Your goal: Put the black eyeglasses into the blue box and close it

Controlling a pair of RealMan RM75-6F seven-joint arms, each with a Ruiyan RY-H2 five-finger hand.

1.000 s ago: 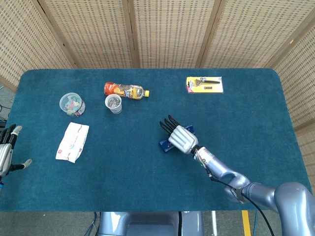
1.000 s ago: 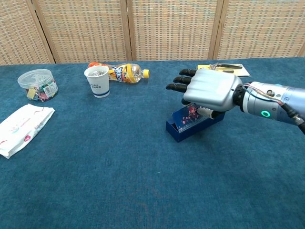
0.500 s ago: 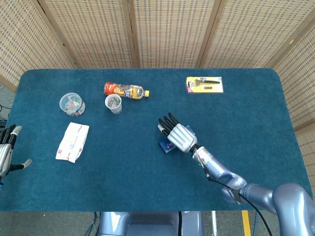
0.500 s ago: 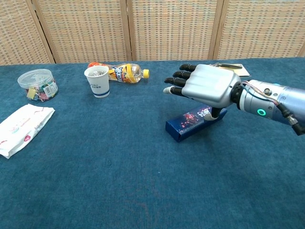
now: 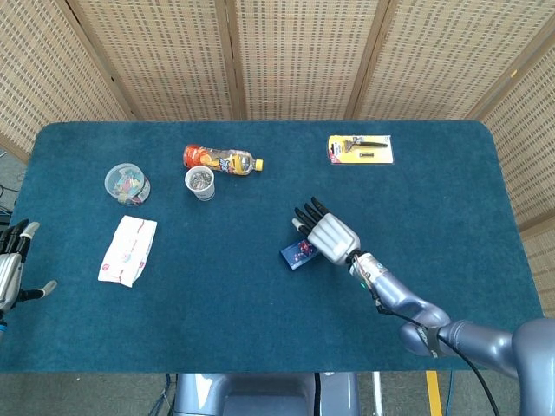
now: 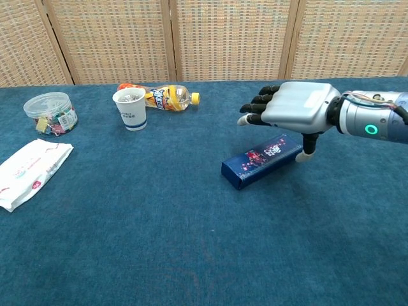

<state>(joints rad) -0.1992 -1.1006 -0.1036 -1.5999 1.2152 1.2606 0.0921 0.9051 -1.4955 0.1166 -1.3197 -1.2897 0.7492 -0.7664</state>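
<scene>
Behind, woven screens (image 5: 303, 52) back the blue-carpeted table (image 6: 159, 242); right hand (image 6: 298, 107) empty, fingers spread.

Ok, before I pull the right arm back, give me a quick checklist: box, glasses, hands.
1. Blue box lid down: ok, looks closed in both views.
2. Black eyeglasses inside: cannot tell, none visible on the table.
3. Right hand off the box: ok in the chest view, above its far end, fingers apart, holding nothing.
4. Left hand out of the way: ok, at the table's left edge.
5. Box flat on the table: ok.
</scene>
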